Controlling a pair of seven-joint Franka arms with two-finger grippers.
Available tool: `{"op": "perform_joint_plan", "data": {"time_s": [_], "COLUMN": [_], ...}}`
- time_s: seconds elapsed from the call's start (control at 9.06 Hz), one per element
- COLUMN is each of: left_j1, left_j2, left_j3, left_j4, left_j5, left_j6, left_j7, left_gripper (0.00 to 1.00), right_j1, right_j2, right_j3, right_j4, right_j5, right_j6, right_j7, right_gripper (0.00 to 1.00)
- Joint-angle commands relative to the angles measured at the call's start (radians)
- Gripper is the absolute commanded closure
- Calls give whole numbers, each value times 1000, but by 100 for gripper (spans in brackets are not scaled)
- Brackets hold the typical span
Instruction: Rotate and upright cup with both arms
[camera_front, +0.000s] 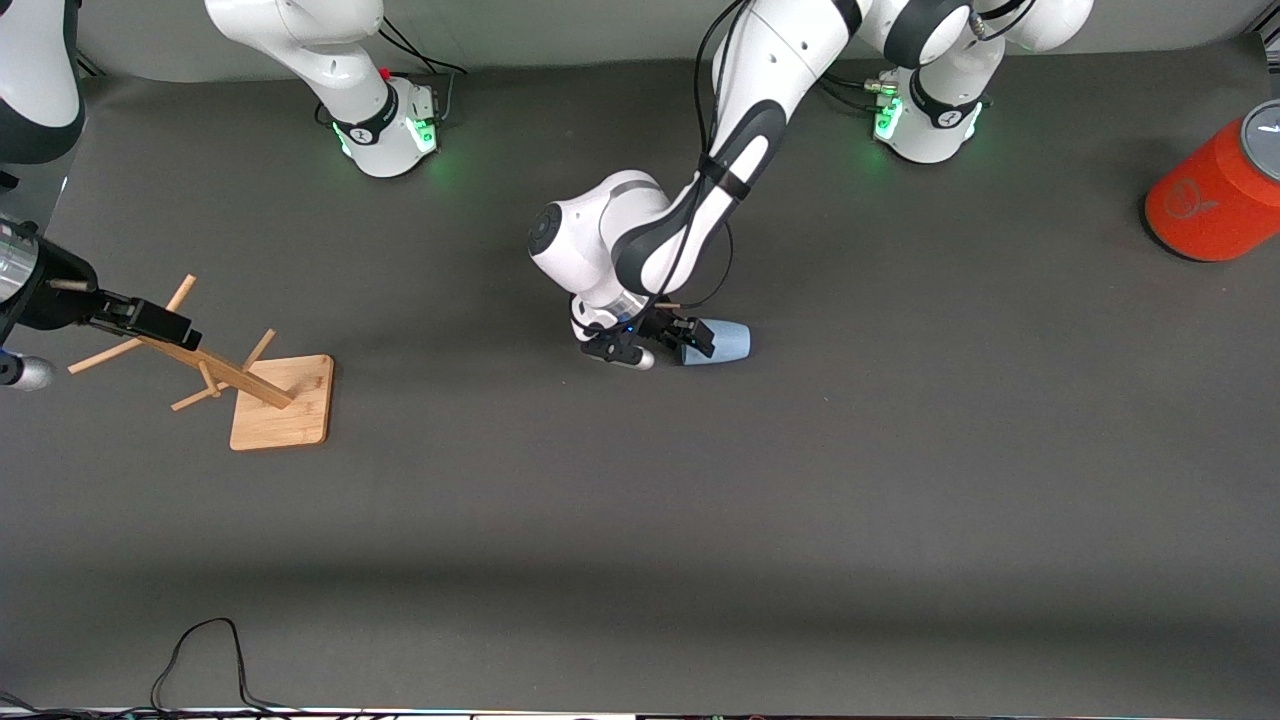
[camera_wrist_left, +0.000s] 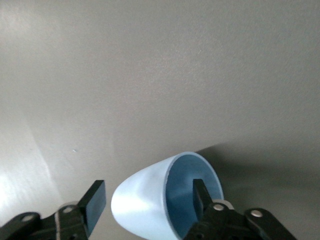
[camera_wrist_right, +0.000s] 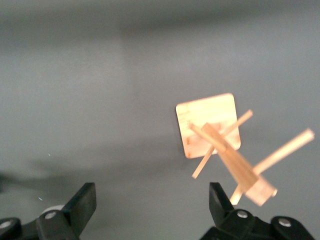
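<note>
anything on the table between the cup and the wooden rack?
Nothing. In the front view only bare grey mat lies between the wooden rack and the cup, apart from the left hand at the cup's rim, one finger inside it.

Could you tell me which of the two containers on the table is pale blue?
The small cup, lying on its side at the left gripper; the orange can is much larger.

The small pale-blue tapered plastic cup (camera_front: 728, 341) is showing a deeper blue inside (camera_wrist_left: 182, 192). The dark grey matte bench (camera_front: 700, 520) is looking plain and unpatterned. The light tan wooden peg rack on a square base (camera_front: 282, 402) is glowing honey-coloured. The large orange can with a grey lid (camera_front: 1215, 195) is bearing a faint round emblem. The black left claw (camera_front: 668, 342) and black right claw (camera_front: 150, 320) are hanging from white arms with green-lit bases.
</note>
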Motion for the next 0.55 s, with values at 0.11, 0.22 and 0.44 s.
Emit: {"op": "perform_joint_plan", "data": {"time_s": [0.11, 0.22, 0.44], "left_j1": [-43, -43, -41], "left_j2": [25, 25, 25], "left_j3": [17, 18, 20], "left_j4": [16, 16, 18], "left_j5": [76, 78, 78], "left_j6": [-48, -48, -48], "left_j7": [134, 161, 195], "left_gripper": [52, 67, 100], "right_j1": [-5, -5, 8], "right_j2": [-30, -28, -27], "right_j3": [11, 11, 7], "right_j4": [10, 24, 22], "right_j5": [-36, -37, -37], "right_j6": [27, 25, 24], "right_j7": [-111, -111, -105], "right_gripper": [0, 0, 0]}}
